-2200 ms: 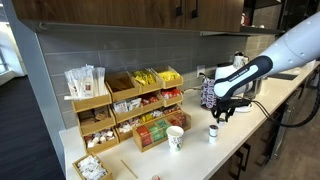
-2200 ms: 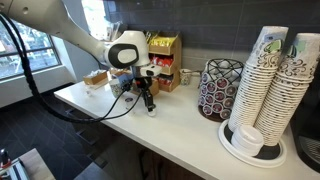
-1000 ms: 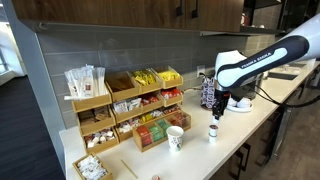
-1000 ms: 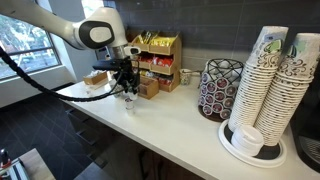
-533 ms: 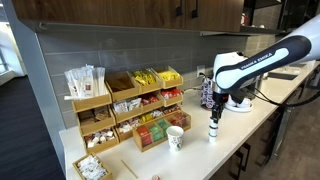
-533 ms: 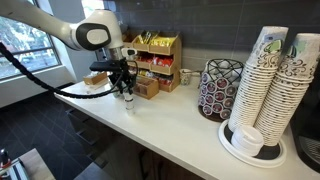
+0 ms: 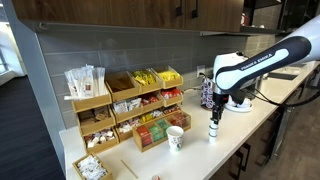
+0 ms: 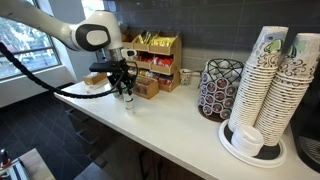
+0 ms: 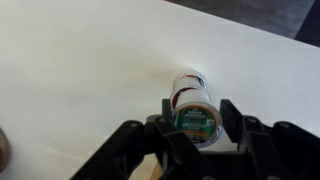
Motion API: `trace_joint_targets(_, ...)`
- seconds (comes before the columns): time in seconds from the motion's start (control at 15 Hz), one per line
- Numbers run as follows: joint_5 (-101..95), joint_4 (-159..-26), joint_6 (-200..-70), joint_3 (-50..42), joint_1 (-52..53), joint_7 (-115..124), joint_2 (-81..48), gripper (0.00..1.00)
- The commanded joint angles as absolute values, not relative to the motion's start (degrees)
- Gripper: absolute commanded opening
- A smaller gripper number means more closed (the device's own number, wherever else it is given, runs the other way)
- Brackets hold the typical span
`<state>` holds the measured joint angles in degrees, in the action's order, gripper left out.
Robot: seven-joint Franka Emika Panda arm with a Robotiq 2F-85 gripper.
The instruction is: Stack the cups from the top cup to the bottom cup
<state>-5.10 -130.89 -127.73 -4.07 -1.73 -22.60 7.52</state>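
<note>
A small whitish cup with a green lid (image 9: 195, 124) sits on top of another small whitish cup (image 9: 187, 84) that stands on the white counter. Together they form a short upright stack, seen in both exterior views (image 7: 212, 131) (image 8: 128, 99). My gripper (image 9: 196, 112) comes down from above, and its fingers (image 9: 228, 112) press both sides of the top cup. It also shows in both exterior views (image 7: 213, 117) (image 8: 126, 89). Other small cups show.
A larger printed paper cup (image 7: 175, 138) stands on the counter beside the stack. Wooden snack organisers (image 7: 130, 110) line the back wall. A wire pod rack (image 8: 220, 88) and tall stacks of paper cups (image 8: 275, 85) stand further along. The counter's front edge (image 8: 150, 145) is close.
My gripper carried a small cup sideways along the counter, then lowered it onto the standing cup. Nothing has visibly moved in the last half second.
</note>
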Motion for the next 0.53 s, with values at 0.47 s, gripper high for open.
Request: trace_joint_targets(0.47, -4.28, -131.47, -128.14, -4.30, -1.84, -22.55, 7.34, 0.27)
